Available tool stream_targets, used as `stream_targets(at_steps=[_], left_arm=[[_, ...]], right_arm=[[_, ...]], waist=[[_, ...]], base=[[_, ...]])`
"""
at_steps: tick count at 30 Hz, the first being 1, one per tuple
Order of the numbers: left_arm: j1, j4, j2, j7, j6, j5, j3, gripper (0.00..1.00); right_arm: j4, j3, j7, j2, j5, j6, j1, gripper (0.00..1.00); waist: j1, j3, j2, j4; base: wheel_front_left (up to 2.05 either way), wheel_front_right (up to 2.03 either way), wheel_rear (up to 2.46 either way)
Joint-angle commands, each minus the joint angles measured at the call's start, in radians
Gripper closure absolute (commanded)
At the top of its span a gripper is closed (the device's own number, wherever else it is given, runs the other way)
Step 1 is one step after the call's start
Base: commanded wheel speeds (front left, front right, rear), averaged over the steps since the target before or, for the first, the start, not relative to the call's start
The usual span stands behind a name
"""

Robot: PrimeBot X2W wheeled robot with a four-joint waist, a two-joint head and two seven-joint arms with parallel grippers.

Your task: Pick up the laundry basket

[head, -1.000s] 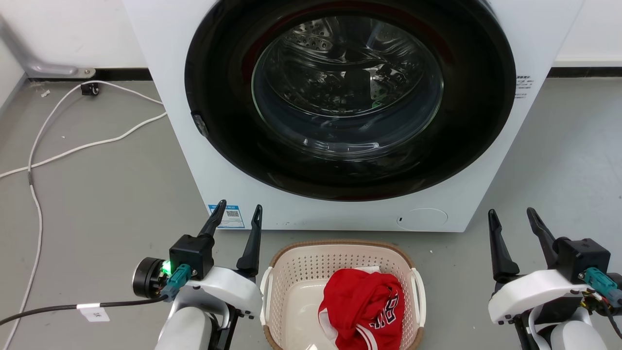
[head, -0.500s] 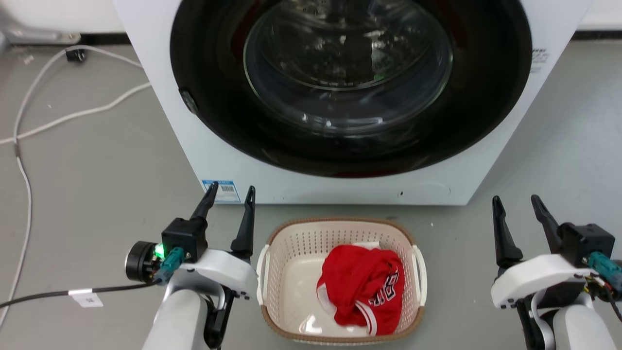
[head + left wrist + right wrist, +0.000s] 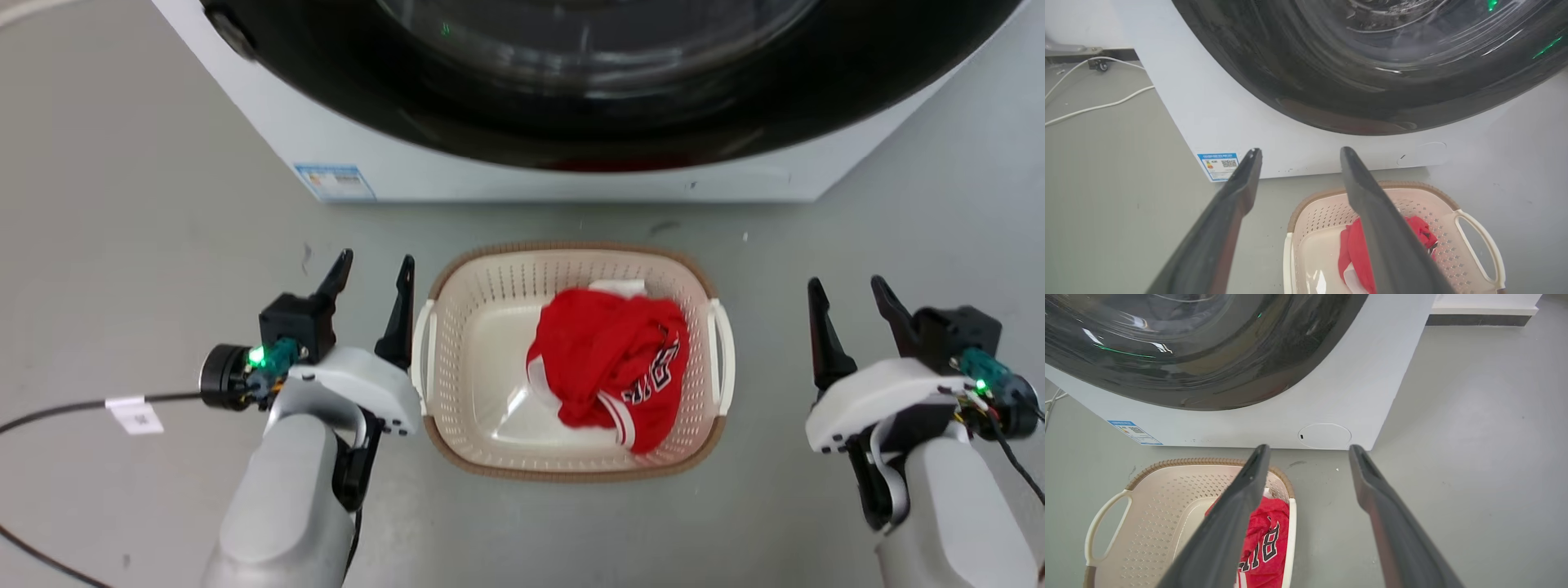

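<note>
The laundry basket (image 3: 482, 327) sits on the grey floor in front of the washing machine, cream with perforated sides, a brown rim and white side handles. A crumpled red jersey (image 3: 608, 363) lies inside it. My left gripper (image 3: 374, 269) hangs open just beside the basket's left handle (image 3: 422, 347), nothing between its fingers. My right gripper (image 3: 849, 290) is open too, a short way to the right of the right handle (image 3: 725, 351). In the left wrist view the basket (image 3: 1314, 212) lies lower right; in the right wrist view the basket (image 3: 1163, 486) lies lower left.
The white washing machine (image 3: 490, 175) with its dark round door stands right behind the basket. A black cable with a white tag (image 3: 135, 415) trails from my left wrist. White cords (image 3: 1094, 107) lie on the floor left of the machine. Grey floor (image 3: 122, 204) spreads to both sides.
The head camera has tilted down, so the basket now shows whole and higher in the picture. Both grippers stay open beside the basket.
</note>
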Motion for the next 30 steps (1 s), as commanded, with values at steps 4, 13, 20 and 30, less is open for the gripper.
stream_targets(at_steps=[4,13,20,30], left_arm=[[-0.086,0.079,0.014,-0.003,-0.008,-0.02,-0.003,0.0],[-0.241,0.312,0.047,0.005,-0.016,-0.099,-0.031,0.0],[-0.314,0.415,0.088,0.067,-0.015,-0.213,-0.128,0.0],[-0.36,0.454,0.142,0.142,-0.016,-0.365,-0.278,0.0]], right_arm=[[0.087,0.032,-0.01,0.001,0.0,0.0,-0.095,0.0],[0.351,0.12,-0.015,0.001,0.044,0.0,-0.276,0.0],[0.522,0.196,-0.039,0.001,0.084,0.0,-0.388,0.0],[0.677,0.318,-0.029,0.001,0.179,0.0,-0.496,0.0]], waist=[[-0.0001,0.166,0.0,-0.002],[-0.0001,0.301,0.0,-0.015],[-0.0001,0.362,0.0,-0.023],[-0.0001,0.418,0.0,-0.039]], base=[[0.0,0.0,0.0],[0.0,0.0,0.0],[0.0,0.0,0.0],[0.0,0.0,0.0]])
